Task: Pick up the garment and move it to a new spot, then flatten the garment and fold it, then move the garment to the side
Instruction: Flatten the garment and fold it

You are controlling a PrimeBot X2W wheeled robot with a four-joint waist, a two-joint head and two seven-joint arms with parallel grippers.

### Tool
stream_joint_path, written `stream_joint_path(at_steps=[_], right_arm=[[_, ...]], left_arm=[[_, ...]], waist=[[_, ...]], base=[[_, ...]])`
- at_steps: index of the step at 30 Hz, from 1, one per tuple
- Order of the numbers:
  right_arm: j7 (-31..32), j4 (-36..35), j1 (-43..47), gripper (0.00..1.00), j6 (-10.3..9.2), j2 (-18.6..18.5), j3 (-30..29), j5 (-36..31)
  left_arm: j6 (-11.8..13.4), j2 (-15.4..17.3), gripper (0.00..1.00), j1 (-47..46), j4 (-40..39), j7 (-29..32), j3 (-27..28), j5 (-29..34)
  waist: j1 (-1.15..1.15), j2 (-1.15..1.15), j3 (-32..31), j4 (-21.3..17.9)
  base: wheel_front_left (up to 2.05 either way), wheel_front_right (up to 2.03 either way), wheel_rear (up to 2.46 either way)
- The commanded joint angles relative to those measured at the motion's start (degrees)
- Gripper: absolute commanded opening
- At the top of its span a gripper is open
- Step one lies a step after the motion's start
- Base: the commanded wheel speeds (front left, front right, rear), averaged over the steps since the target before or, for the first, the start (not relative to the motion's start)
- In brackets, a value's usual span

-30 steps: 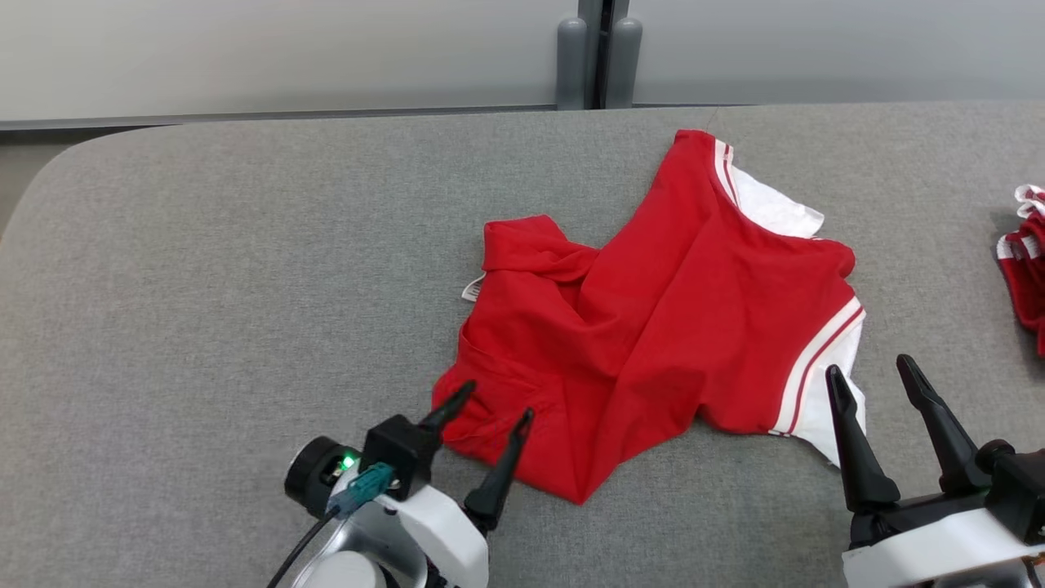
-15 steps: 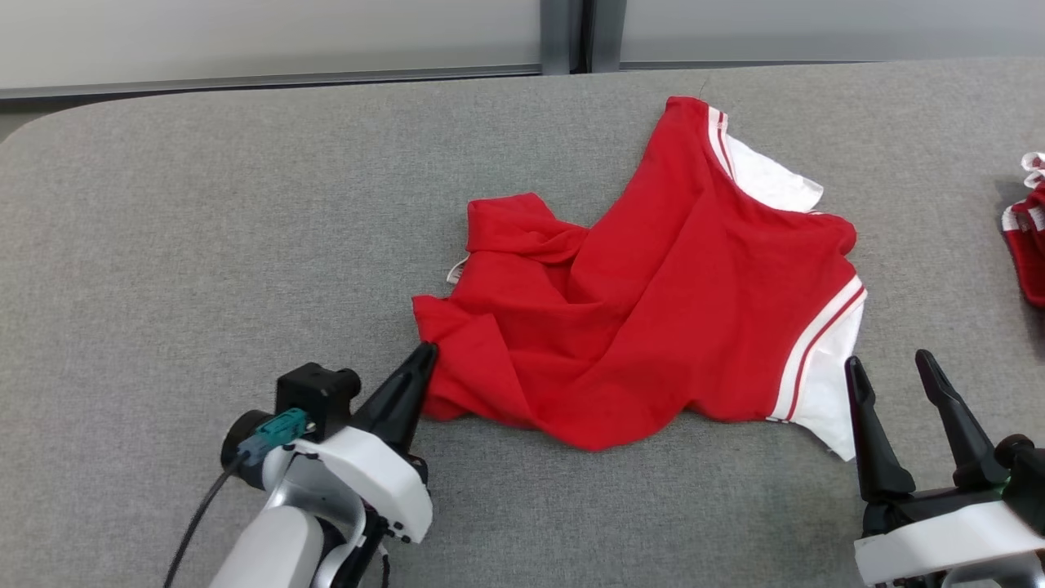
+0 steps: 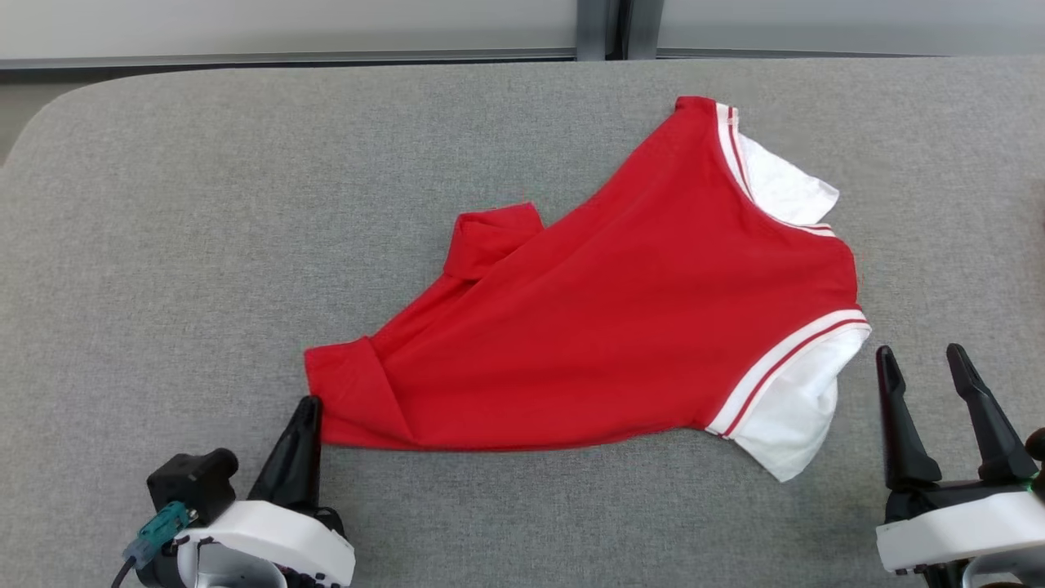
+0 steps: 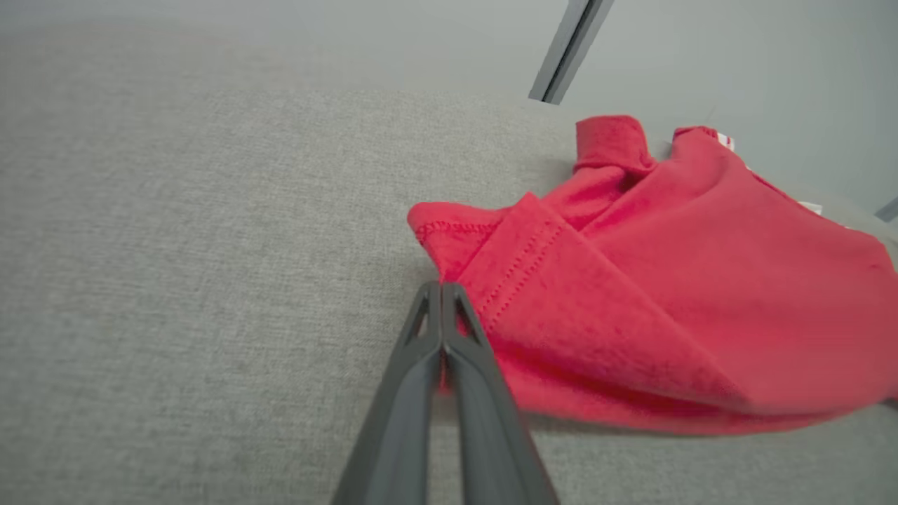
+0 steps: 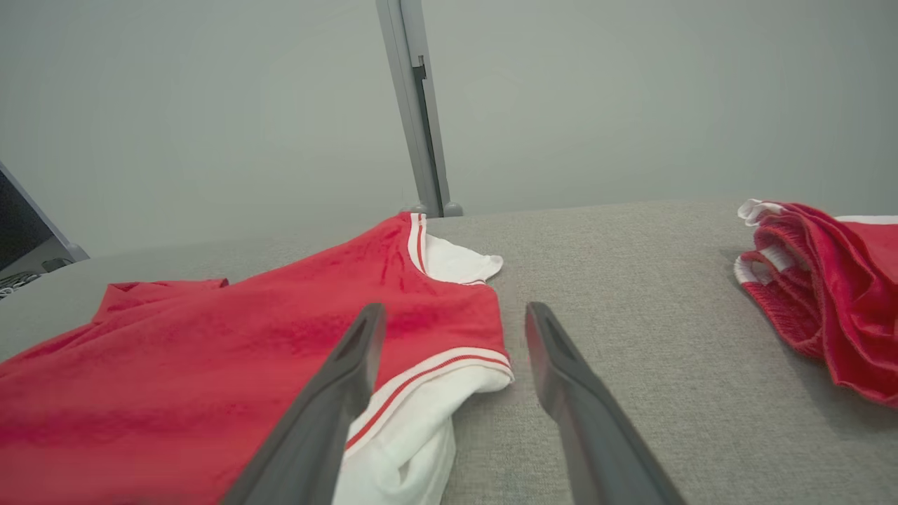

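My left gripper [image 3: 309, 406], clamped on just the garment's [image 3: 612, 327] corner, may lose it if I tug; my right gripper [image 3: 920, 353] stands wide.

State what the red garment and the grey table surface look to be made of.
The red garment: soft knit fabric, probably cotton jersey, matte; it drapes and creases, with stitched hems.
The grey table surface: woven textile covering, matte; a fine heathered weave shows in the left wrist view. Base beneath cannot be told.
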Motion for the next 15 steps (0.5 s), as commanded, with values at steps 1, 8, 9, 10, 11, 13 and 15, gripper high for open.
stream_joint_path(at_steps=[1,8,9,10,11,13,15], right_arm=[[-0.16,0.13,-0.08,1.0,-0.02,0.05,-0.17,0.29],[-0.77,-0.66,-0.44,1.0,-0.01,0.17,-1.57,-0.87],[-0.79,-0.82,-0.53,1.0,-0.01,0.09,-1.56,-1.03],[-1.03,-1.19,-0.67,1.0,-0.02,-0.11,-1.74,-1.43],[-1.04,-1.32,-0.76,1.0,-0.01,-0.23,-1.77,-1.57],[-0.91,-1.36,-0.48,1.0,-0.02,-0.56,-1.86,-1.94],[-0.67,-1.19,0.12,1.0,-0.01,-0.78,-1.58,-2.24]], left_arm=[[0.12,0.31,1.0,-0.41,0.18,-0.76,0.47,0.09],[0.44,-0.89,1.0,-2.95,-0.55,-7.92,2.82,0.76],[0.53,-0.86,1.0,-3.21,-1.21,-8.35,3.24,1.28],[0.72,-0.85,1.0,-3.61,-2.13,-8.74,3.62,2.05],[1.07,-0.63,1.0,-3.95,-2.89,-8.91,3.97,2.93],[1.63,-0.45,1.0,-4.31,-4.55,-9.18,4.65,4.52],[2.22,-0.3,1.0,-4.26,-5.87,-9.25,5.1,6.13]], waist=[[0.0,0.0,0.08,0.17],[0.0,0.0,-0.39,0.86],[0.0,0.0,-0.58,0.83],[0.0,0.0,-0.75,0.8],[0.0,0.0,-1.05,0.71],[0.0,0.0,-1.72,0.56],[0.0,0.0,-2.59,0.28]], base=[[0.0,0.0,0.0],[0.0,0.0,0.0],[0.0,0.0,0.0],[0.0,0.0,0.0],[0.0,0.0,0.0],[0.0,0.0,0.0],[0.0,0.0,0.0]])
